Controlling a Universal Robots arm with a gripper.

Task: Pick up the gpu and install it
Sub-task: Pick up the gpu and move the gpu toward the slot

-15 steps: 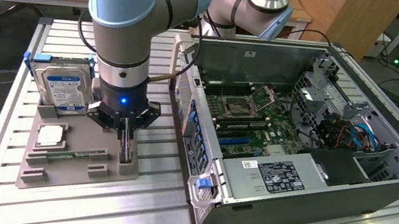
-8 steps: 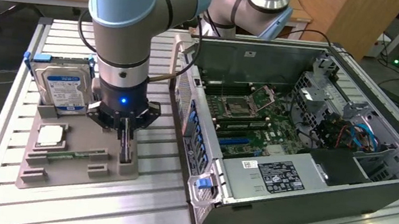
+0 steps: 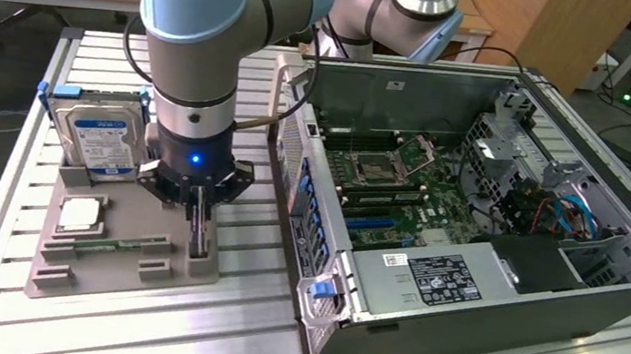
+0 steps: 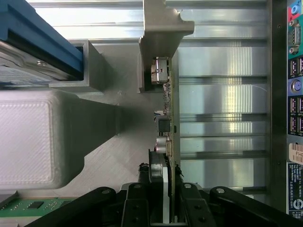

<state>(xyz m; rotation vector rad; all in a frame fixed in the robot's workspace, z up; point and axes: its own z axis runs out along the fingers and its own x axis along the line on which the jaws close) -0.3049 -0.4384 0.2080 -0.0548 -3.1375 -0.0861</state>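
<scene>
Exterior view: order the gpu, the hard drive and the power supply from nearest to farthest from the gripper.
1. gpu: clamped in the gripper, standing on edge in the tray.
2. hard drive: upright at the tray's back, toward the exterior view's left.
3. power supply: inside the open case, toward the exterior view's right.

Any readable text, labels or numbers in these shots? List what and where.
Nothing reads clearly enough to quote.
On the hard drive label: print too small.
On the power supply label: print too small.
On the case sticker: letters blurred and cut by the picture's edge.
On the gpu: no print visible.
</scene>
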